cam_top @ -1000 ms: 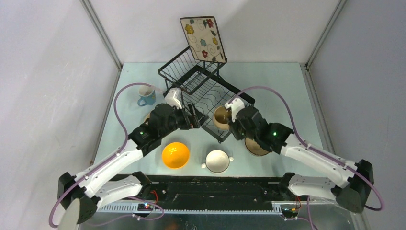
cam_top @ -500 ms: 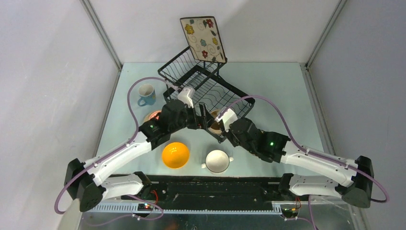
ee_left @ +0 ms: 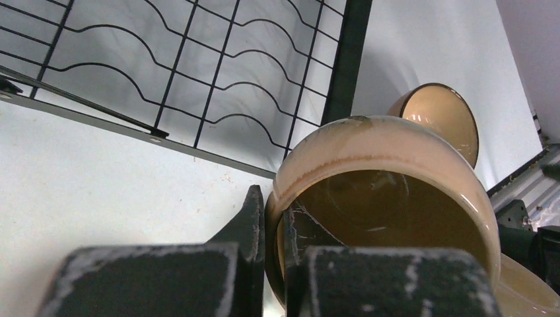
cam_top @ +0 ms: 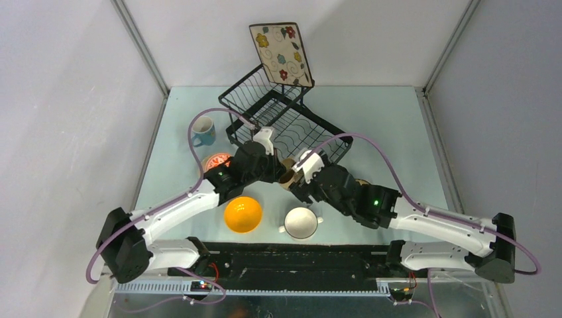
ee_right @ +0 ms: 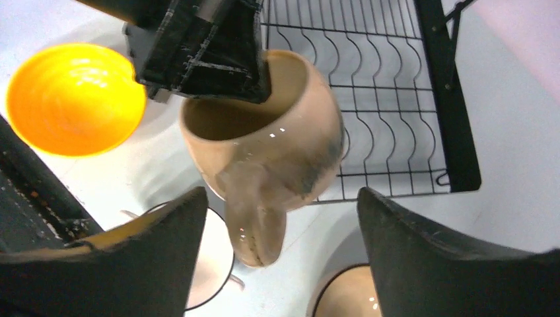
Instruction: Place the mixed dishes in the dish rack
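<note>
The beige mug (cam_top: 287, 177) hangs above the table just in front of the dish rack (cam_top: 291, 126). My left gripper (ee_left: 272, 205) is shut on the mug's (ee_left: 383, 158) rim, one finger inside and one outside. My right gripper (ee_right: 280, 198) stands open, its fingers wide on either side of the mug's (ee_right: 277, 145) handle and not touching it. The square floral plate (cam_top: 281, 53) leans upright at the rack's far end. On the table sit the blue mug (cam_top: 203, 130), red-patterned bowl (cam_top: 215, 161), orange bowl (cam_top: 242, 214), white two-handled bowl (cam_top: 301, 222) and tan bowl (ee_left: 442, 115).
The rack's slotted tray section (ee_right: 396, 99) lies just beyond the mug. The white bowl (ee_right: 214, 257) lies in front of my right gripper, and the tan bowl (ee_right: 347, 297) under my right arm. Both arms come close together at the table's middle. Walls close in the table on three sides.
Both arms came together in front of the rack. My left gripper shut on the mug's rim, and my right gripper opened and let go of the mug.
</note>
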### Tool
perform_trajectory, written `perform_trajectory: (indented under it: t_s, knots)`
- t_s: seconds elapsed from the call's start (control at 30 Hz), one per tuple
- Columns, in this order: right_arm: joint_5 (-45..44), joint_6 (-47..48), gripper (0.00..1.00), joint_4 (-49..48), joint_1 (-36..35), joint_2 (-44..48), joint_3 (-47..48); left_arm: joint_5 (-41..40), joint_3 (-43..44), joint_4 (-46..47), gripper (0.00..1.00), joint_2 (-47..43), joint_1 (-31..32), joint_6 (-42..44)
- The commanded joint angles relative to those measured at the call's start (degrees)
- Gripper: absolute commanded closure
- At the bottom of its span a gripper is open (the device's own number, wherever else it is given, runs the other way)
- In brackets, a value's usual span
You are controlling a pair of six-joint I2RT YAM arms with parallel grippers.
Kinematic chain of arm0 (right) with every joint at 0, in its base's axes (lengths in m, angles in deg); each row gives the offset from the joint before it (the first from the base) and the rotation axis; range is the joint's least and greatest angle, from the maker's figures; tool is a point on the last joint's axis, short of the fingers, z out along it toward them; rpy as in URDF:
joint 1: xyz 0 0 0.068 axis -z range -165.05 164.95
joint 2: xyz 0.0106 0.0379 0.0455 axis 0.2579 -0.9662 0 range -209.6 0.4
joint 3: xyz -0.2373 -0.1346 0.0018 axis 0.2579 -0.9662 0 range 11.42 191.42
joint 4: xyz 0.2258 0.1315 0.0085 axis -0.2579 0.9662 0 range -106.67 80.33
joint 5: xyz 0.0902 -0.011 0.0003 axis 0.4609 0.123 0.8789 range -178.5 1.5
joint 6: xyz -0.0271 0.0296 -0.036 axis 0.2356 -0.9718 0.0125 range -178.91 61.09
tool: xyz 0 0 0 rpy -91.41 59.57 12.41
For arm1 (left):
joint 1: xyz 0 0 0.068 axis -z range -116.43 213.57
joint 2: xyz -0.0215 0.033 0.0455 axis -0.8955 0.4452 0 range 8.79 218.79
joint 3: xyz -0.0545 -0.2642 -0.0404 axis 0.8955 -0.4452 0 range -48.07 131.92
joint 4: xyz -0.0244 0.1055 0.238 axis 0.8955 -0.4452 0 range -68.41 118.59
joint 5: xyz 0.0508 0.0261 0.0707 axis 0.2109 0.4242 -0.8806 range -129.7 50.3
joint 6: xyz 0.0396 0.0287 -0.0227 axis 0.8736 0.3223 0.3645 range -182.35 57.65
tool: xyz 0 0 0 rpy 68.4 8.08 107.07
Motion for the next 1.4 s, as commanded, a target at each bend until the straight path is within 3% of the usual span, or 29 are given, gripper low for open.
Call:
perform_trajectory:
  t_s: [0.0,0.07,0.2,0.33,0.5,0.67,0.77,0.87,1.0,1.17,1.3,1.37]
  knots:
    - [-0.1,-4.8,0.04,0.5,2.7,2.9,2.0,-2.3,1.0,10.9,1.00,-5.0,-0.3,-1.8]
    - [5.0,-8.8,0.01,2.3,6.6,4.7,2.0,-2.7,0.7,13.0,1.00,-5.7,-1.0,-1.9]
    - [24.1,-19.0,0.00,3.8,18.9,9.5,2.0,-3.3,-2.0,18.8,1.00,-7.6,-2.2,-2.4]
    - [41.6,-29.4,0.01,1.9,31.1,13.2,1.7,-4.8,-7.0,30.9,1.00,-9.7,-2.5,-2.2]
    - [55.6,-42.8,0.01,0.7,39.1,14.0,1.6,-4.8,-14.0,56.1,1.00,-9.5,-2.5,1.2]
    - [68.3,-65.4,0.03,-12.0,43.9,12.3,-5.1,-5.4,-15.7,69.7,1.00,-6.7,-2.5,5.6]
    - [68.2,-75.5,0.05,-22.6,42.4,11.3,-8.7,-1.4,-17.4,83.2,1.00,-4.0,-2.5,8.9]
    - [66.8,-78.2,0.07,-26.0,40.5,9.8,-9.8,4.4,-16.7,91.9,1.00,-0.2,-2.5,10.8]
    - [65.7,-81.0,0.10,-31.1,37.6,8.1,-9.9,10.1,-15.2,93.6,1.00,2.3,-2.2,11.5]
    - [64.3,-83.3,0.13,-35.2,34.6,5.9,-9.9,8.9,-15.2,94.4,1.00,3.4,-1.9,11.8]
    - [62.9,-84.6,0.29,-37.2,33.0,4.0,-9.9,9.6,-14.7,94.6,1.00,3.9,-1.4,12.3]
    - [61.7,-84.8,0.45,-37.5,32.4,3.6,-9.9,9.3,-14.6,94.5,1.00,4.1,-1.3,12.2]
